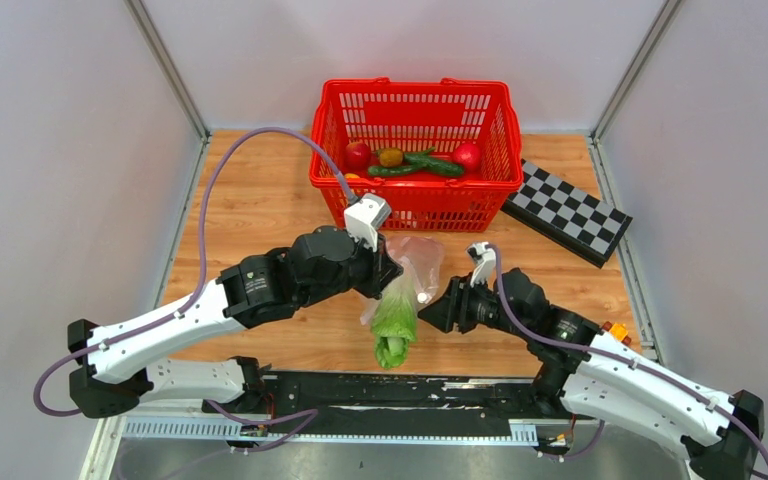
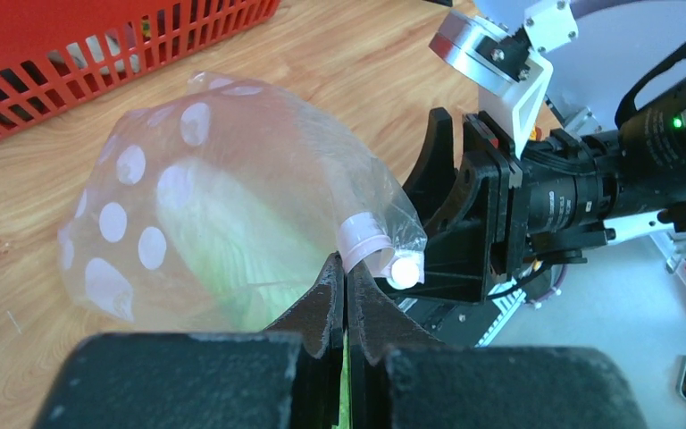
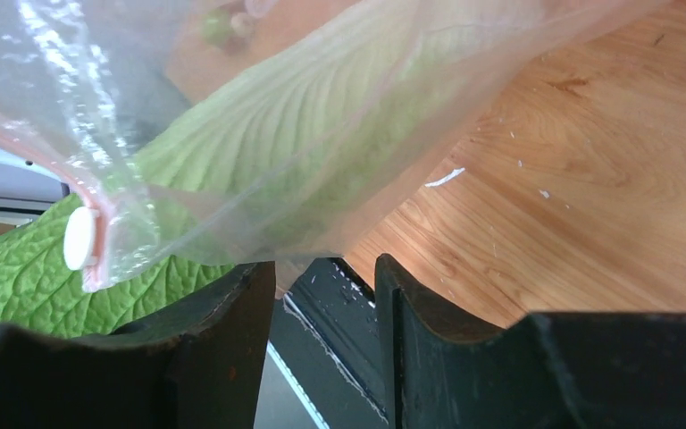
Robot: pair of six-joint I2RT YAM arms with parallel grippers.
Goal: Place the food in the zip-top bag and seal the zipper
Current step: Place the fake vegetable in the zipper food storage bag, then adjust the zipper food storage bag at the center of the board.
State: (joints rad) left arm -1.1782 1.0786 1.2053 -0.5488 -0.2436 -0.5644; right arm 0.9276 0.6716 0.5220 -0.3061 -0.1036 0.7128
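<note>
Your left claw (image 2: 346, 295) was pinched shut on the zip-top bag (image 2: 188, 197) near the surface's (image 1: 260, 200) near edge, lettuce (image 1: 394, 325) only half inside; right claw (image 3: 322, 268) was open alongside. Next move probably needed that lettuce pushed fully in.

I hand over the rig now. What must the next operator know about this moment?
Left gripper: shut on the mouth edge of the zip-top bag.
Right gripper: open, close to the zipper end, holding nothing.
Lettuce: partly in the bag, one end sticks out of the mouth.
Apples, lemon, cucumbers: in the red basket.
Done: lettuce started.
Left: push the lettuce in, add the other food, seal the zipper.
</note>
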